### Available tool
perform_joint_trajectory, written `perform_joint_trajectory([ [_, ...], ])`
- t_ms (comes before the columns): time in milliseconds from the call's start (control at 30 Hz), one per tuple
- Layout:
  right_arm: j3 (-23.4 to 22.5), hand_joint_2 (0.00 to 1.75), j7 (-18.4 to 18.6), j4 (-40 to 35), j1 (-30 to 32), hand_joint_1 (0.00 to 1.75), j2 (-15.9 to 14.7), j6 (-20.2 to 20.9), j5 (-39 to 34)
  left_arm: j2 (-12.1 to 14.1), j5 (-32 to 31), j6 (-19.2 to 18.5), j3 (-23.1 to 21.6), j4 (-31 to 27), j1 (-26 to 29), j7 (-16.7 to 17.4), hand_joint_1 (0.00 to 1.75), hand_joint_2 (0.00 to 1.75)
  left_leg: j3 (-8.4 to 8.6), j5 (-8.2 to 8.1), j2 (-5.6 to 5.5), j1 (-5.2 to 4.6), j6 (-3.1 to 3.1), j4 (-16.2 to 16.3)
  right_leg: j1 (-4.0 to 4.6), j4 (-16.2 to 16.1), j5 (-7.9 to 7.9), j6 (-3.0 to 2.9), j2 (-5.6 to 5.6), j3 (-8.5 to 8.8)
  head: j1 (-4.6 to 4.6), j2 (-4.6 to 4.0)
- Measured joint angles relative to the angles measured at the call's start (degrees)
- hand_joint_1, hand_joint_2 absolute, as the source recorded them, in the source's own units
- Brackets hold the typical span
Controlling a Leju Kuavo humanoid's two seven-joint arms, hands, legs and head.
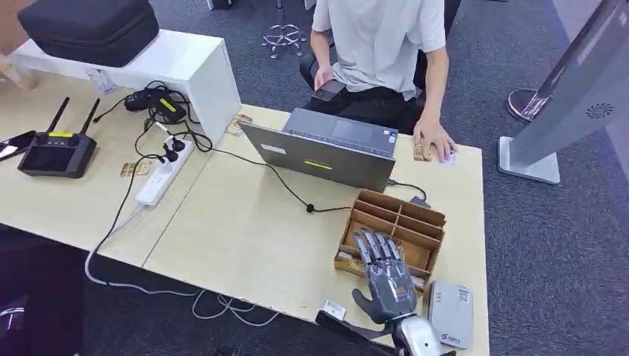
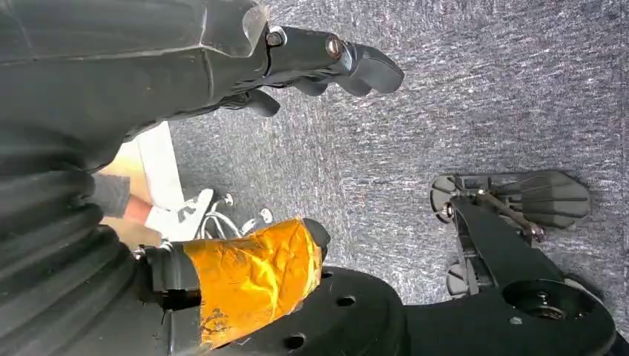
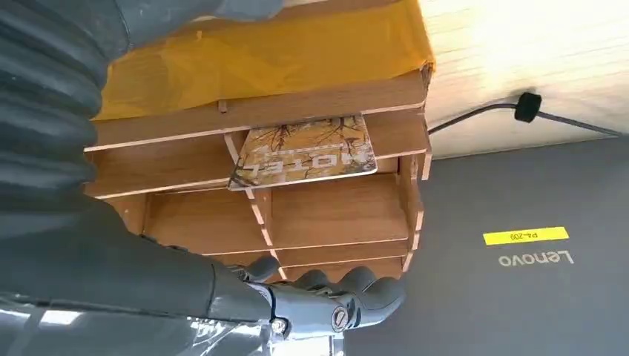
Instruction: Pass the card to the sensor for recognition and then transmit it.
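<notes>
Over wooden organizer (image 1: 400, 222) at table's 5 o'clock, right hand (image 1: 384, 276) hovers, fingers apart, empty. Card (image 3: 308, 152) lies in a slot, ungrabbed. Sensor (image 1: 451, 313), prob. at 5 o'clock, and handover remain.

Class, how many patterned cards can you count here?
4 cards: one in the wooden box, one by the power strip, one beside the white shelf, one under the person's hand. Others may be hidden.
</notes>
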Motion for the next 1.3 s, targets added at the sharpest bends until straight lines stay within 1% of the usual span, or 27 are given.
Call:
perform_joint_trajectory([
  [200,-0.42,1.75,0.13,-0.26,0.03,0.00,0.02,-0.07,0.00,0.00,-0.02,0.00,0.09,0.00,0.00,0.00,0.00,1.75,0.00,0.00,0.00,0.00,0.00,0.00,0.00,0.00,0.00,0.00,0.00,0.00,0.00,0.00],
  [367,-2.03,1.75,-0.24,-2.25,0.07,0.00,0.00,0.13,-0.46,0.00,-0.50,0.02,0.55,0.00,0.00,0.00,0.00,1.75,0.00,0.00,0.00,0.00,0.00,0.00,0.00,0.00,0.00,0.00,0.00,0.00,0.00,0.00],
  [600,-2.08,1.75,-0.26,-2.32,0.07,0.00,0.00,0.18,-0.48,0.00,-0.53,0.02,0.55,0.00,0.00,0.00,0.00,1.75,0.00,0.00,0.00,0.00,0.00,0.00,0.00,0.00,0.00,0.00,0.00,0.00,0.00,0.00],
  [667,-2.54,1.75,-1.27,-3.02,0.27,0.00,0.00,1.16,-0.74,0.00,-0.83,0.00,0.89,0.00,0.00,0.00,0.00,1.75,0.00,0.00,0.00,0.00,0.00,0.00,0.00,0.00,0.00,0.00,0.00,0.00,0.00,0.00],
  [700,-2.56,1.75,-1.73,-2.51,0.64,1.75,0.07,1.38,-0.63,0.00,-1.01,0.02,0.92,0.00,-0.01,0.00,0.00,1.75,0.00,0.00,0.00,0.01,0.00,0.00,0.01,0.00,0.00,0.00,0.00,0.00,0.00,0.00],
  [733,-2.54,1.75,-1.97,-0.19,0.59,1.75,0.48,0.00,-0.70,0.00,-1.25,0.04,0.94,0.00,-0.08,0.00,0.00,1.75,-0.01,0.00,0.00,0.03,0.00,0.00,0.04,0.00,0.00,-0.01,0.00,0.00,0.00,0.00],
  [767,-2.56,1.75,-3.04,1.05,0.44,1.75,0.55,-0.46,-1.79,0.00,-1.51,0.02,1.07,0.00,-0.08,0.00,0.00,1.75,-0.01,0.00,0.00,0.03,0.00,0.00,0.04,0.00,0.00,-0.01,0.00,0.00,0.00,-0.02],
  [800,-2.56,1.75,-3.15,1.33,0.41,1.75,0.55,-0.42,-2.08,0.00,-1.53,0.00,1.16,0.00,-0.08,0.00,0.00,1.75,-0.01,0.00,0.00,0.03,0.00,0.00,0.04,0.00,0.00,-0.01,0.00,0.00,0.00,0.00],
  [1300,-2.56,1.75,-3.26,1.95,-0.54,1.75,0.55,-0.13,-2.91,0.00,-1.57,-0.04,1.79,0.00,-0.09,-0.09,0.00,1.75,0.02,0.00,0.00,0.03,0.00,0.00,0.04,-0.01,0.00,-0.01,0.00,0.03,0.00,0.00],
])
